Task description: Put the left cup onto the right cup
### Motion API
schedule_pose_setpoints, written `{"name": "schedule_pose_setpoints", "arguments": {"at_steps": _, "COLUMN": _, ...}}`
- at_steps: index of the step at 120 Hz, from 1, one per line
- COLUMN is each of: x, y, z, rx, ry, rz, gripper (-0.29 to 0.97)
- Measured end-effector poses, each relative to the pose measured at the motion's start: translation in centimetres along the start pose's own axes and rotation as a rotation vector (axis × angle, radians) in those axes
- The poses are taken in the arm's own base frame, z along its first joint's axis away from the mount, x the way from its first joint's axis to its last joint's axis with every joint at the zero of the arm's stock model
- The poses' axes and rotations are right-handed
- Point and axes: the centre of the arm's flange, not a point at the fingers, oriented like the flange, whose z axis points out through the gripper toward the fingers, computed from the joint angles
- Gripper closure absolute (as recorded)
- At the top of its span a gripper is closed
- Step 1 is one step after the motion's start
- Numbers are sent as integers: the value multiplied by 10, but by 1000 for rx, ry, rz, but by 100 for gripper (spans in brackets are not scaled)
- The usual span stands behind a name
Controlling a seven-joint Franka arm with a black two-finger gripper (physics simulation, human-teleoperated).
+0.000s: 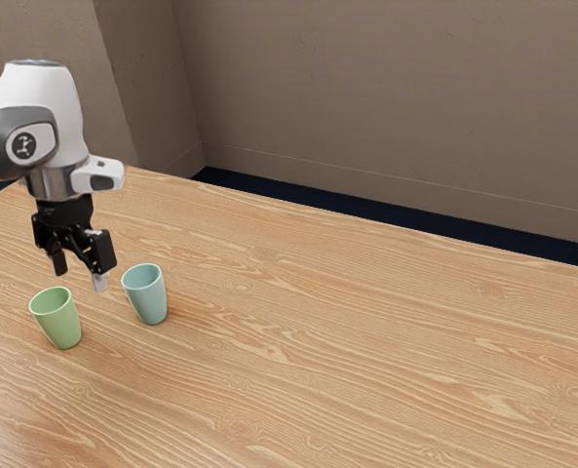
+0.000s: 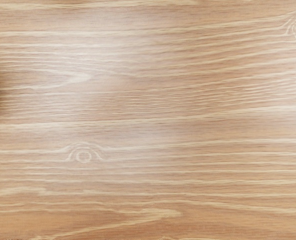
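Hovering over the tabletop (image 1: 366, 322), hand (image 1: 78, 271) released and empty, green cup (image 1: 56, 317) and teal cup (image 1: 145, 292) near each other, both upright, mouths up.

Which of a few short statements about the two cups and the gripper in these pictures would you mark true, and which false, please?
1. The green cup and the blue cup both stand upright on the wooden table. True.
2. The gripper is shut on the green cup. False: it hangs open and empty, touching neither cup.
3. The green cup sits stacked on the blue cup. False: they stand apart, side by side on the table.
4. The green cup is nearer the exterior view's left than the blue cup. True.
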Motion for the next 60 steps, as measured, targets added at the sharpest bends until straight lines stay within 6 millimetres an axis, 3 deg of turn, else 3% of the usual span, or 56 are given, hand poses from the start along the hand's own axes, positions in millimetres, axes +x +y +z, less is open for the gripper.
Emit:
{"name": "schedule_pose_setpoints", "arguments": {"at_steps": 25, "x": 0, "y": -10, "z": 20, "rx": -10, "ry": -2, "rz": -23, "gripper": 0}}
{"name": "schedule_pose_setpoints", "arguments": {"at_steps": 60, "x": -7, "y": -51, "z": 34, "rx": -37, "ry": 3, "rz": -85, "gripper": 0}}
